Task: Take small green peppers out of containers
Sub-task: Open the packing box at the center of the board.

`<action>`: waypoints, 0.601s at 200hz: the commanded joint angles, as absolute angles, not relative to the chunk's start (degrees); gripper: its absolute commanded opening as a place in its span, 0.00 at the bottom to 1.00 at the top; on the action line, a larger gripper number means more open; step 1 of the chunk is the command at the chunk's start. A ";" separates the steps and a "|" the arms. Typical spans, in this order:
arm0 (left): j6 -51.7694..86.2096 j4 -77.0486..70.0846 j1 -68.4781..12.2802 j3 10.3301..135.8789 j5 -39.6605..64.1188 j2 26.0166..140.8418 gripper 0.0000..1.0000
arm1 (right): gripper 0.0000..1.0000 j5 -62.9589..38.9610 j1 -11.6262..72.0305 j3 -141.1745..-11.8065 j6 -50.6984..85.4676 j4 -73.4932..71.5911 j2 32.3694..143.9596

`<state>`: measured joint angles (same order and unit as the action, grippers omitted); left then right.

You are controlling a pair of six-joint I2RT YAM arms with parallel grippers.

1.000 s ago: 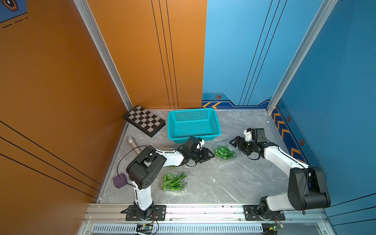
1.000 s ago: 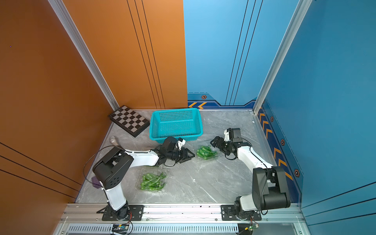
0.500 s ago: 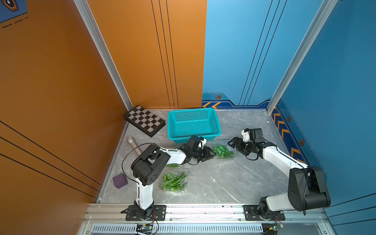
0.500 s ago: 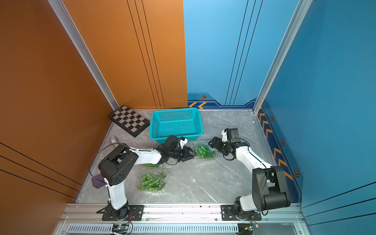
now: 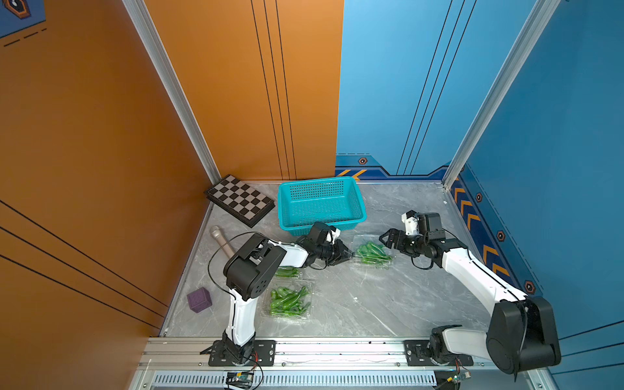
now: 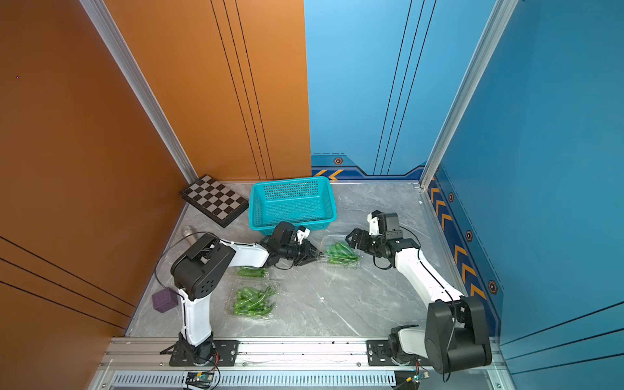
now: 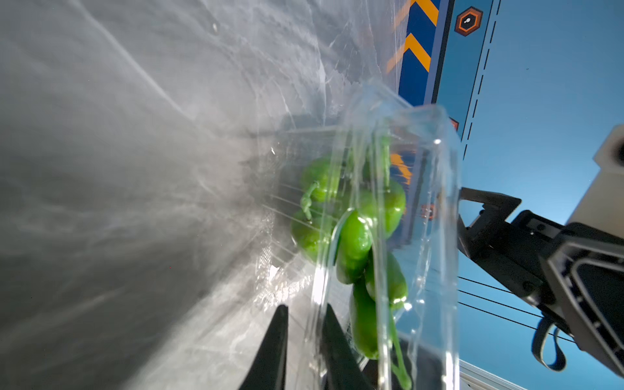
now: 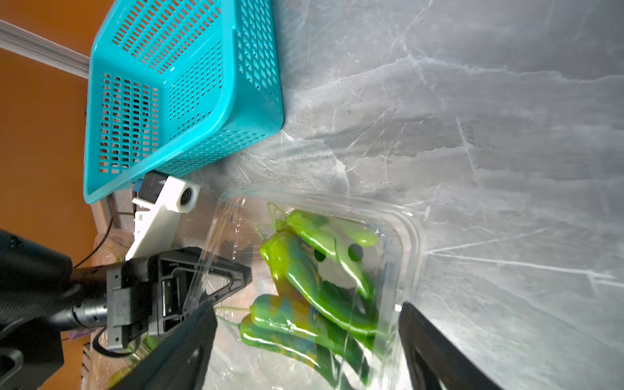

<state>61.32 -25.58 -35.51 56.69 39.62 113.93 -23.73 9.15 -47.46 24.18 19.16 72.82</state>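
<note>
Left wrist view: left claw (image 7: pixel 304 324) clamped on the left rim of the clear box (image 7: pixel 435 189); right wrist view: right claw (image 8: pixel 305 314) spread wide over its right end; a top view: peppers (image 5: pixel 371 250) inside lie left-to-right between both claws.

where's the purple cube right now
In both top views the purple cube sits at the left edge of the table, near the orange wall, just left of the left arm.
</note>
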 commanded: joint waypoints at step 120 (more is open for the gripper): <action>59.14 -23.03 -35.51 58.63 40.83 114.54 0.19 | 0.84 14.81 39.79 -62.09 2.97 45.29 73.18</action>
<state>60.88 -25.21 -35.53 57.10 40.40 114.15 3.33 36.40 -59.42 7.01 37.50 70.06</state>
